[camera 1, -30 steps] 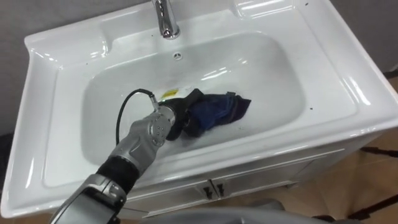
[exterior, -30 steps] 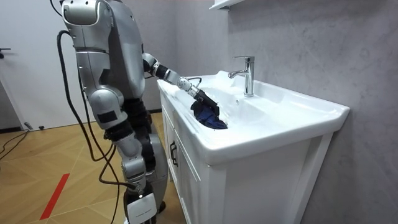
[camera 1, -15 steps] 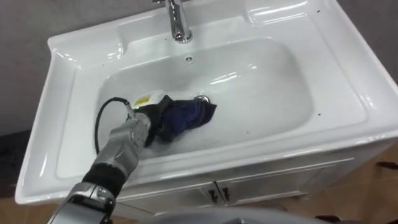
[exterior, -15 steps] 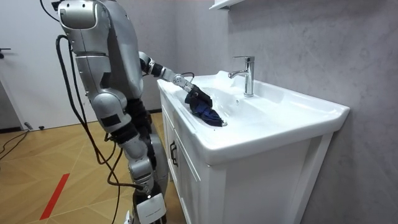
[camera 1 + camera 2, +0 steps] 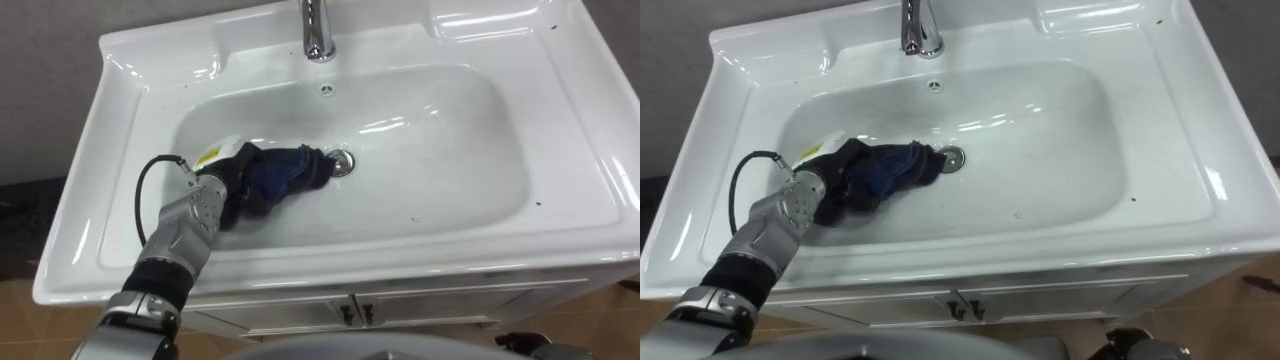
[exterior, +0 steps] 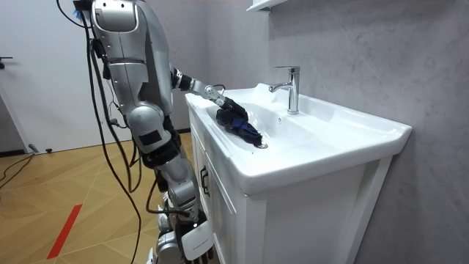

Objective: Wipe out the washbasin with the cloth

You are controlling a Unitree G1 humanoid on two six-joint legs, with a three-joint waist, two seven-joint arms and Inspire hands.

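One arm reaches in; the robot's left hand (image 5: 212,200) grips a crumpled dark blue cloth (image 5: 285,172) on the left slope of the white ceramic basin (image 5: 440,150); the cloth's loose end touches the round metal drain (image 5: 343,161) and could snag there.

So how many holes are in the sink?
2. The drain is at the bottom of the basin, right beside the blue cloth in the left hand; the small overflow hole is below the tap. The cloth could hide more.
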